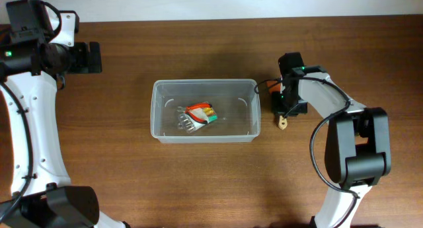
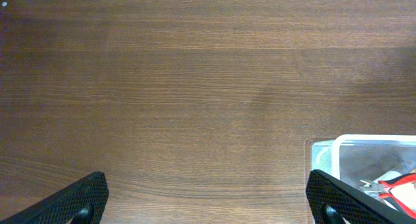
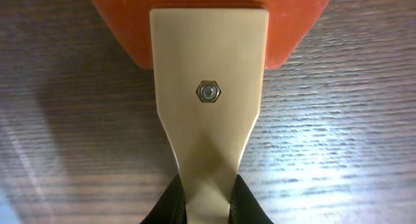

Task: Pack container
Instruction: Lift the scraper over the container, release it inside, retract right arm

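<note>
It looks like a robotics lab bench: a wood-grain table (image 1: 198, 188) holds a clear container (image 1: 231, 119), with the left arm (image 1: 30, 115) and right arm (image 1: 324, 96) mounted either side of it.

The container (image 1: 204, 81), a clear plastic rectangular bin with rounded corners and a rim, stood upright and open at the middle of the wooden table, its long side running left to right. On its floor, left of centre, lay a small cluster of hand tools (image 1: 195, 117) with red, green and bare-metal parts. Just outside its right end was a scraper (image 3: 208, 74) with an orange blade and a tan handle bearing a hex nut, pinched in the right gripper (image 3: 207, 204).
</note>
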`<action>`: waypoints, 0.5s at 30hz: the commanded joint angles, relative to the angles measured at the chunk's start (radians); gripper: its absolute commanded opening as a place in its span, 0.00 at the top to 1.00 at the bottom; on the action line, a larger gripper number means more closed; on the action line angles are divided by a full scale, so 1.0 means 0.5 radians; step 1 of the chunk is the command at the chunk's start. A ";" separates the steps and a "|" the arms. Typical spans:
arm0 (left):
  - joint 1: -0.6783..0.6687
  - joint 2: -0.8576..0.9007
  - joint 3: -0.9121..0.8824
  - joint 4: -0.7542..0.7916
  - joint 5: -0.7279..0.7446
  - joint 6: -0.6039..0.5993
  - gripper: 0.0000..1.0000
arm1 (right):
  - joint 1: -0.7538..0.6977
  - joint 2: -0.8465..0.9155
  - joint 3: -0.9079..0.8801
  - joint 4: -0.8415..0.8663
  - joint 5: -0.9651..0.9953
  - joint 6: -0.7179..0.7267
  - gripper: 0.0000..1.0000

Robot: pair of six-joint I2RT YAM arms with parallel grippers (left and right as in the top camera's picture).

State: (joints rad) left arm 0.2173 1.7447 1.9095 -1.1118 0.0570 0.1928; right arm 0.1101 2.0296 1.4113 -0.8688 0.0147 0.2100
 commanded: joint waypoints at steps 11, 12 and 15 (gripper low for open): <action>-0.002 -0.010 0.002 0.001 0.037 -0.018 0.01 | 0.101 -0.488 0.769 -0.355 -0.010 -0.520 0.96; -0.002 -0.010 0.002 0.001 0.037 -0.018 0.01 | 0.150 -0.515 0.821 -0.401 -0.069 -0.703 0.96; -0.002 -0.010 0.002 0.001 0.037 -0.018 0.01 | 0.328 -0.575 0.922 -0.548 -0.137 -1.150 0.96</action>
State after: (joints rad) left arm 0.2173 1.7447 1.9095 -1.1118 0.0574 0.1925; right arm 0.1703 1.8000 1.8141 -1.1030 0.0139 -0.0582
